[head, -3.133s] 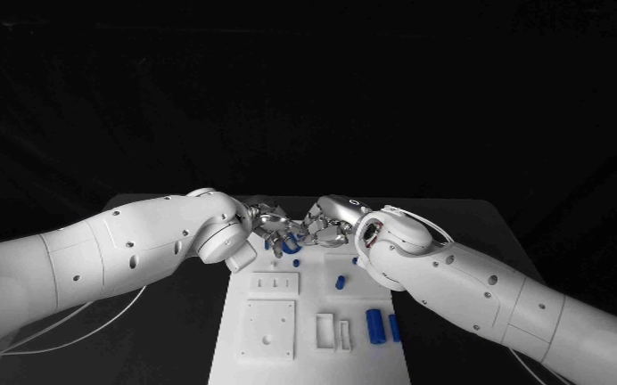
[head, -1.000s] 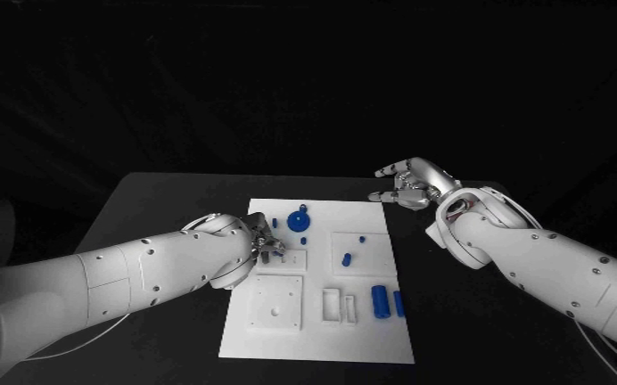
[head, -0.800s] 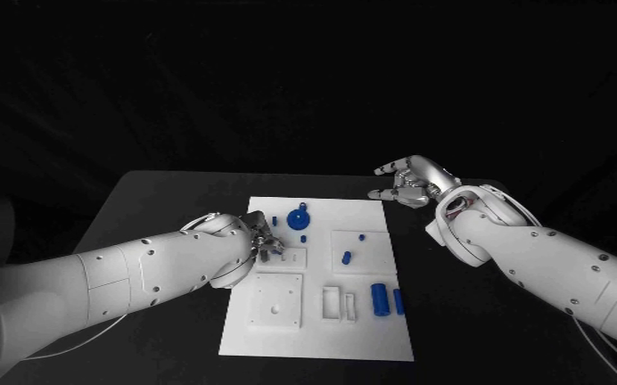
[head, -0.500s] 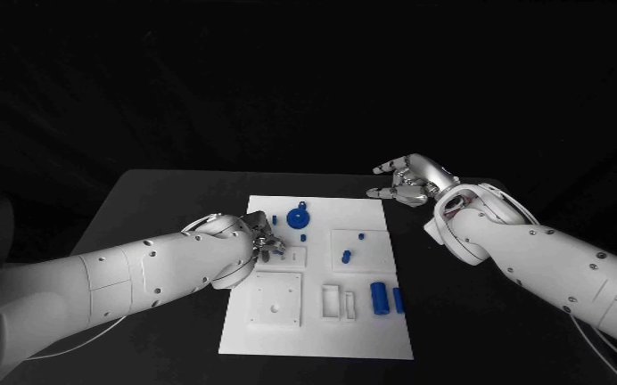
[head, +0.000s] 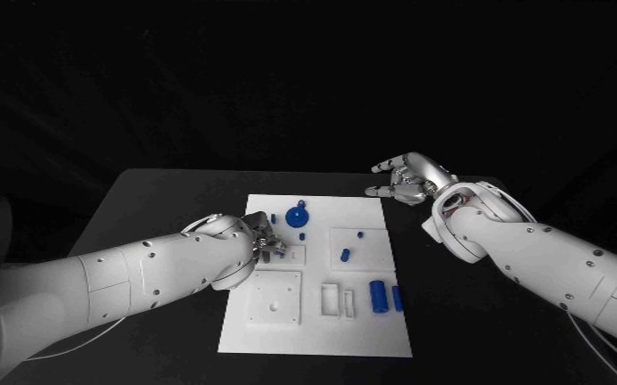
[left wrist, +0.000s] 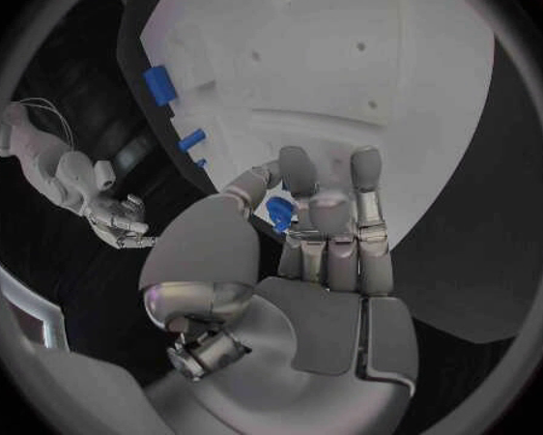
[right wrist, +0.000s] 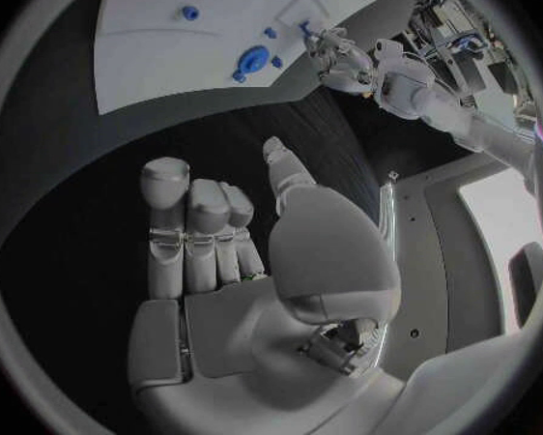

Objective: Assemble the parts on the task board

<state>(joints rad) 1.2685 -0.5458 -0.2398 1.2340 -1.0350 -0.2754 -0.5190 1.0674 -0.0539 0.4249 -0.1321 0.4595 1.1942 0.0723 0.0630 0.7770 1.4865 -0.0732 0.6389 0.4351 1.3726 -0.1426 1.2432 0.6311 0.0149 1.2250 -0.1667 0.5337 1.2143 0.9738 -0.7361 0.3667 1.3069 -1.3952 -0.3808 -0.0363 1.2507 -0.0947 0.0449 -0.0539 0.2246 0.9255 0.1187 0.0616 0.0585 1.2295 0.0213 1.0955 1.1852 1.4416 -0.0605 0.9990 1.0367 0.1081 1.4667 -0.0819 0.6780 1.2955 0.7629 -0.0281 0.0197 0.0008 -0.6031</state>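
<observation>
The white task board lies in the middle of the black table. My left hand hovers over its left edge with fingers curled. In the left wrist view it pinches a small blue part between thumb and fingers. My right hand hangs over the table just past the board's far right corner, fingers loosely bent, holding nothing. A round blue part stands at the board's far end. Small blue pegs and two blue cylinders sit to the right.
A raised white square plate and narrow white slots take up the near part of the board. Black table lies open on either side. My right arm crosses the table's right side.
Three seconds ago both hands met over the round blue part. They have parted: the right one went off the board's far right corner, the left one to its left edge. Both hold nearly still lately.
</observation>
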